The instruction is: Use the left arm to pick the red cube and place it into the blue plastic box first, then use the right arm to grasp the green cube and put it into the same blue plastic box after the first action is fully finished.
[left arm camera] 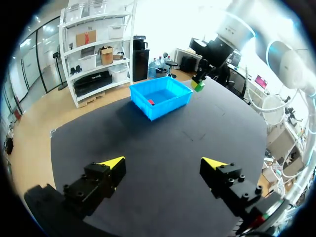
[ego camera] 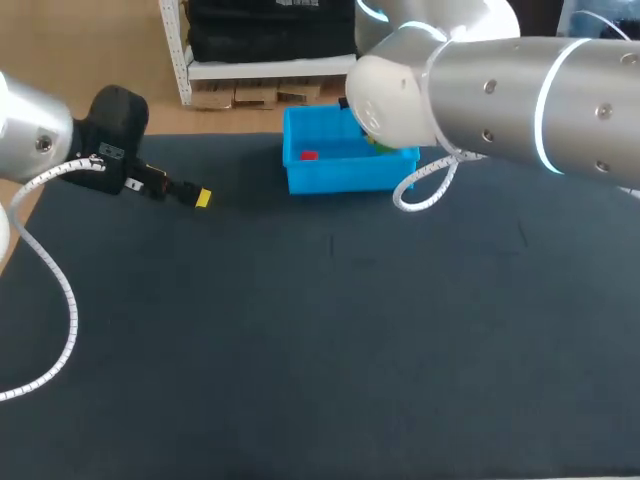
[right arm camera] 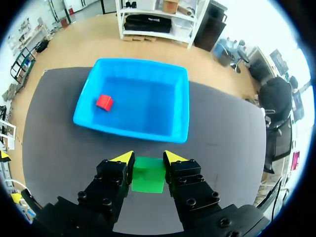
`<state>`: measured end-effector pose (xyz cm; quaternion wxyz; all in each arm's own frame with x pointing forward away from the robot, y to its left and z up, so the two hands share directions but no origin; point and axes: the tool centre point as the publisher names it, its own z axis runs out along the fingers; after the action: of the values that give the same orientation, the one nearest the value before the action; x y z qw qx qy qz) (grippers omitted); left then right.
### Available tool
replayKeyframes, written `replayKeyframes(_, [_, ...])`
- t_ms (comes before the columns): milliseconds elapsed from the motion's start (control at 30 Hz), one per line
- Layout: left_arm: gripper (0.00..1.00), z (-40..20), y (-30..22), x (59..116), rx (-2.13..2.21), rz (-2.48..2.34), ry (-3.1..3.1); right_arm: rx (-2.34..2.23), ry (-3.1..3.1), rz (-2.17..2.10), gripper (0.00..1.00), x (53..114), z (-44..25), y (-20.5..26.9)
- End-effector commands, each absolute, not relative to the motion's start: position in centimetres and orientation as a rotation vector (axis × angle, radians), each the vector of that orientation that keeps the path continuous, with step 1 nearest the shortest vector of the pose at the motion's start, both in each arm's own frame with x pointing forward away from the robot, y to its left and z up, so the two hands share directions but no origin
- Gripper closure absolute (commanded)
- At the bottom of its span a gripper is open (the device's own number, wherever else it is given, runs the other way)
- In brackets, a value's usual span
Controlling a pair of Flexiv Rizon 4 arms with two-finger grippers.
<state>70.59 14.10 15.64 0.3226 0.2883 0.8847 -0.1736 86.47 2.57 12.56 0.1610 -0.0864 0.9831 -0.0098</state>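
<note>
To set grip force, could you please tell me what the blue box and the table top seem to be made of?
Blue box: probably moulded plastic, smooth and glossy, with thin walls and a rolled rim. Table top: apparently a dark matte mat, fabric or rubber; it shows no glare.

The blue plastic box [right arm camera: 181, 108] gapes open just ahead of the right gripper [right arm camera: 148, 159] and its clamped green cube [right arm camera: 148, 180] — inside, the red cube [right arm camera: 104, 102] takes room near one wall.

Red cube [left arm camera: 151, 102] lies inside the blue box [left arm camera: 171, 107].
</note>
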Motion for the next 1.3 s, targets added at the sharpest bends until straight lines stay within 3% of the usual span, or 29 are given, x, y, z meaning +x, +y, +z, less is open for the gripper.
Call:
replayKeyframes(33, [0.00,15.6,14.0,70.7,0.756,-0.455,2.324,-0.254,2.812,-0.025,1.00,88.6,12.2,2.6])
replayKeyframes(667, [0.00,15.6,14.0,70.7,0.756,-0.455,2.324,-0.337,2.745,0.015,1.00,97.2,10.6,3.5])
replayKeyframes(1300, [0.00,15.6,14.0,70.7,0.756,-0.455,2.324,-0.318,2.713,0.088,1.00,99.9,7.7,3.6])
